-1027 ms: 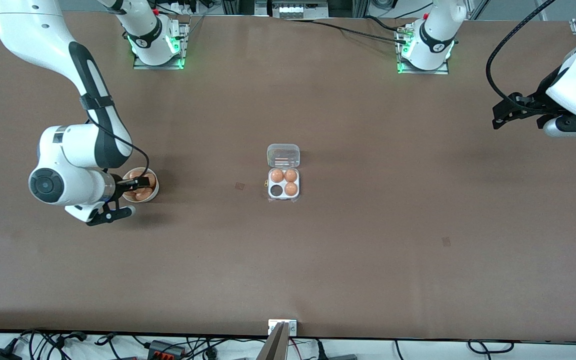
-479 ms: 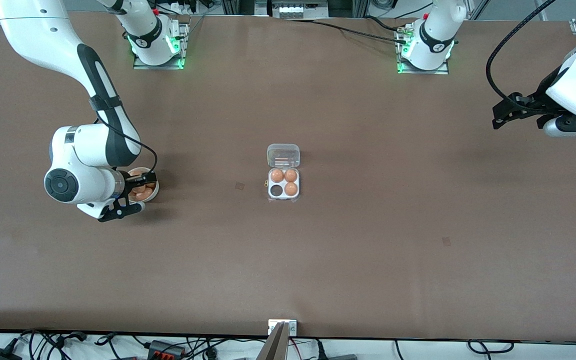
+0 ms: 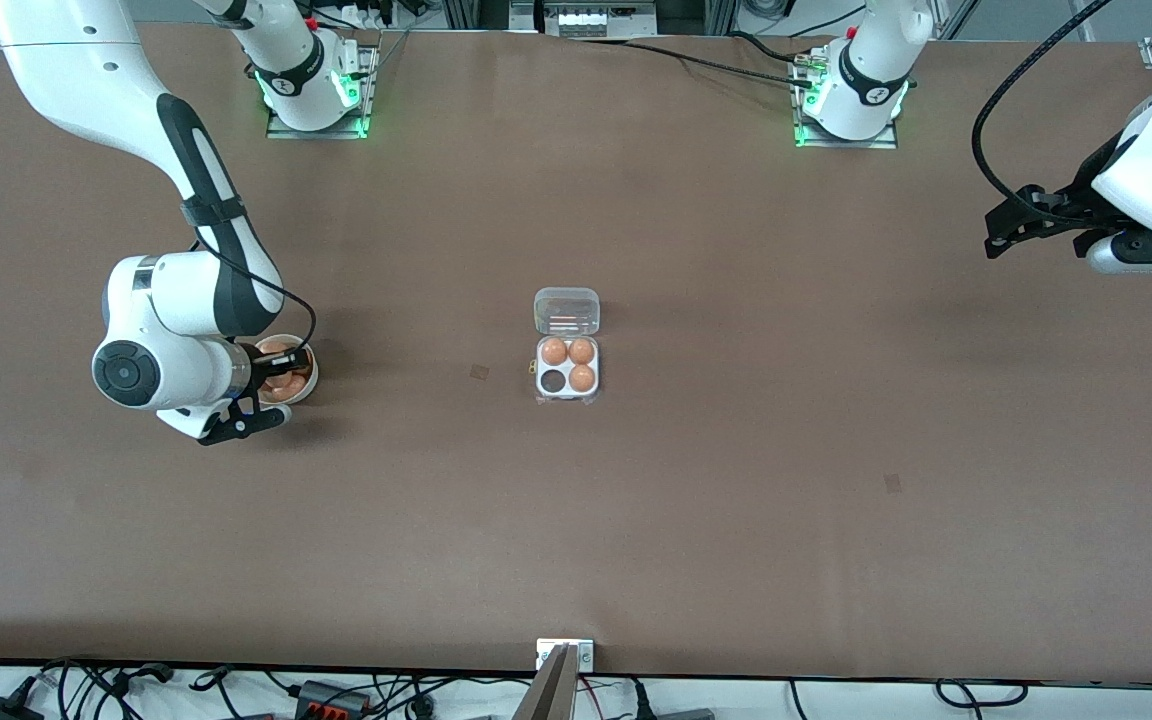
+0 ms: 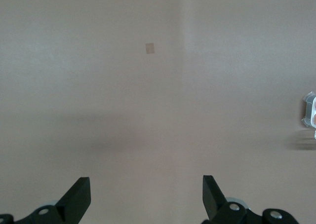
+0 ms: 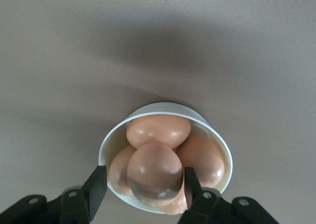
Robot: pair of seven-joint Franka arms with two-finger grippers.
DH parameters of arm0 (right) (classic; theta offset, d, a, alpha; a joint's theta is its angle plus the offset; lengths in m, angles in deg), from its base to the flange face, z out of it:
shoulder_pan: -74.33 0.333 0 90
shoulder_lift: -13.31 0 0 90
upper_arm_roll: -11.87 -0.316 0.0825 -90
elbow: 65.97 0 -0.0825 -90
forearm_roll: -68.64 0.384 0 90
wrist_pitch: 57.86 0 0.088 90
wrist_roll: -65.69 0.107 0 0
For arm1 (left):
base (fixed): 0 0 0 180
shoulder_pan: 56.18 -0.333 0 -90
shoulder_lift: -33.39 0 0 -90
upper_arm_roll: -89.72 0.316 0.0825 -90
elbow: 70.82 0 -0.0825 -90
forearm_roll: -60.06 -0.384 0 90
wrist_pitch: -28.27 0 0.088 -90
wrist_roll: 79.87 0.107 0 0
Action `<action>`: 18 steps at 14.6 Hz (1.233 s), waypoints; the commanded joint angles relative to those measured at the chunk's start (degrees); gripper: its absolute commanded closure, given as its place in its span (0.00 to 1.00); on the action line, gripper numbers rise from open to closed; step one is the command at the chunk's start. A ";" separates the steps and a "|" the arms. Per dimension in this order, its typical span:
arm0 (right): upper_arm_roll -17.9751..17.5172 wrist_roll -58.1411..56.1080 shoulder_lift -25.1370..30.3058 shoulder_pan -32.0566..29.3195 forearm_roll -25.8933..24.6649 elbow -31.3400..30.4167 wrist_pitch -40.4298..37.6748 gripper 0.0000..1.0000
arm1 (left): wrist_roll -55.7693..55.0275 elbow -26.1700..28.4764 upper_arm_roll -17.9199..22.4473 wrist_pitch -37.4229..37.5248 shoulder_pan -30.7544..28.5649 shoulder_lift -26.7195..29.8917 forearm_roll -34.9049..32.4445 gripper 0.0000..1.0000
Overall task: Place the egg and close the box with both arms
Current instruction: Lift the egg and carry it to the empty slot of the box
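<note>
The egg (image 5: 154,172) lies on top of several orange-brown eggs in a round white bowl (image 3: 309,386) toward the right arm's end of the table. My right gripper (image 3: 276,372) is down in the bowl and open. Its fingers stand on either side of the top egg, one close against it and the other a little apart. The box (image 3: 539,368) sits mid-table with its clear lid (image 3: 566,310) folded back. It holds three eggs and has one empty cell (image 3: 552,380). My left gripper (image 3: 992,236) waits open in the air over the left arm's end, nothing between its fingers.
In the right wrist view my right gripper (image 5: 146,182) sits low over the bowl's rim (image 5: 163,104). In the left wrist view my left gripper (image 4: 146,194) faces bare brown table, a corner of the box (image 4: 310,110) at the picture's edge. A small mark (image 3: 479,372) lies between bowl and box.
The right arm has shifted toward the bowl and lowered its gripper into it, and its fingers have narrowed around the top egg. The left arm and the box have not moved.
</note>
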 commanded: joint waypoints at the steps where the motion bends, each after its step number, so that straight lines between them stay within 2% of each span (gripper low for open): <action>1: -0.03 -1.22 0.29 -0.03 -0.02 -0.41 0.82 0.45 | 0.61 -1.62 -0.25 1.34 -0.39 -0.58 -0.05 0.00; 2: -0.03 -1.22 0.29 -0.03 -0.02 -0.41 0.82 0.53 | 0.70 -1.62 -0.25 1.34 -0.39 -0.58 -0.05 0.00; 7: -0.03 -1.48 0.21 -0.11 -0.02 -0.41 0.82 0.69 | 0.61 -1.62 -0.25 1.34 -0.39 -0.58 -0.05 0.00; 11: -0.03 -1.57 0.38 0.23 -0.02 -0.15 0.73 0.98 | 0.88 -1.62 -0.25 1.52 -0.39 -0.58 -0.05 0.00; 14: -0.81 -1.83 1.96 0.15 1.04 1.96 0.21 1.00 | 1.05 -1.62 -0.25 1.43 -0.39 -0.58 -0.04 0.00; 16: -4.67 -1.13 2.75 0.15 1.04 4.24 0.47 1.00 | 0.97 -1.62 -0.34 1.34 -0.39 -0.58 -0.04 0.00; 18: -7.04 -0.78 2.58 0.06 1.73 5.56 0.91 1.00 | 0.97 -1.62 -0.25 1.34 -0.39 -0.58 0.04 0.00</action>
